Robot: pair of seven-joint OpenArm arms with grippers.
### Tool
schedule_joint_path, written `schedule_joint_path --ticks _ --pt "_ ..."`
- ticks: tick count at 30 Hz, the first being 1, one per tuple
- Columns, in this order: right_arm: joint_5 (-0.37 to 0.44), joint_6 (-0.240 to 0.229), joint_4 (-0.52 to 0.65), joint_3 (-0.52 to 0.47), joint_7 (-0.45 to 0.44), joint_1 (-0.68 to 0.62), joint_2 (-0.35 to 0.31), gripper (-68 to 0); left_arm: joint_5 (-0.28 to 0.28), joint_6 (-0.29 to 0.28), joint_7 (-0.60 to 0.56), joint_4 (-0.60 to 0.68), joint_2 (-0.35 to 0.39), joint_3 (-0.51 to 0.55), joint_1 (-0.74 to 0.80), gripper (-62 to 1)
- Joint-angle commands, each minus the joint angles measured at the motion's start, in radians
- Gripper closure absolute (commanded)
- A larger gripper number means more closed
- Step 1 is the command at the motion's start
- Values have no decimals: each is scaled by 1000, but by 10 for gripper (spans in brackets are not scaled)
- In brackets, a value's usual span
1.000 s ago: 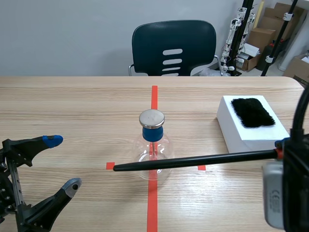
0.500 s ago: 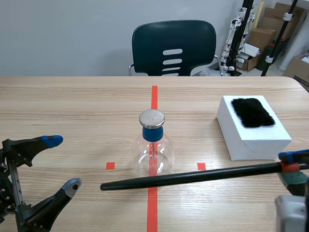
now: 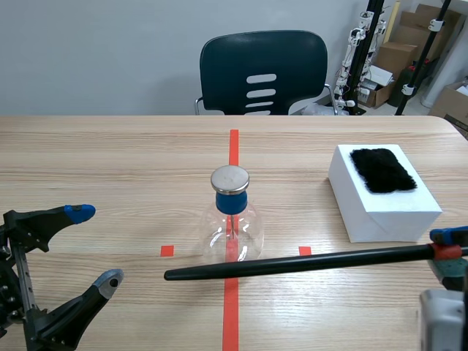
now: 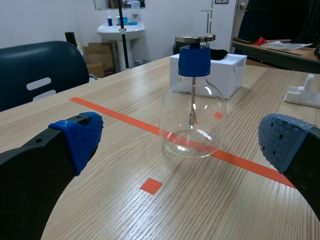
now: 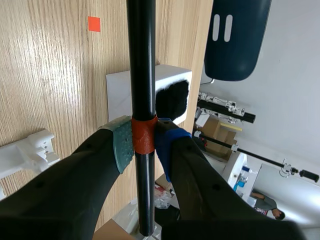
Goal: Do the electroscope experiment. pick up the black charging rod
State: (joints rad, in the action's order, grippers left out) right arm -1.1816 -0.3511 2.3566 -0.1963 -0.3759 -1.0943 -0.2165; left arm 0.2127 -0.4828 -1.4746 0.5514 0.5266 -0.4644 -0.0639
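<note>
Scene view: the rod is held roughly level on the robot's side of the flask, its tip past the centre tape line; it is clamped at its red band by the right gripper, a pad pressed on either side; the left gripper is spread wide with nothing between its fingers, the flask ahead of it; a white block topped with black fur is seen beyond the rod.

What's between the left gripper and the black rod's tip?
Scene view shows only bare table between the left gripper and the black rod.
</note>
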Motion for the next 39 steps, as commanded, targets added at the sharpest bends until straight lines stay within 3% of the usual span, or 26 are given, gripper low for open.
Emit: schedule_joint_path --ticks 1,39 --pt "7 14 4 -8 4 11 -5 -6 -10 -1 -18 11 6 3 -3 -623" --pt "7 14 4 -8 11 64 -5 -6 -10 -1 -18 11 6 3 -3 -623"
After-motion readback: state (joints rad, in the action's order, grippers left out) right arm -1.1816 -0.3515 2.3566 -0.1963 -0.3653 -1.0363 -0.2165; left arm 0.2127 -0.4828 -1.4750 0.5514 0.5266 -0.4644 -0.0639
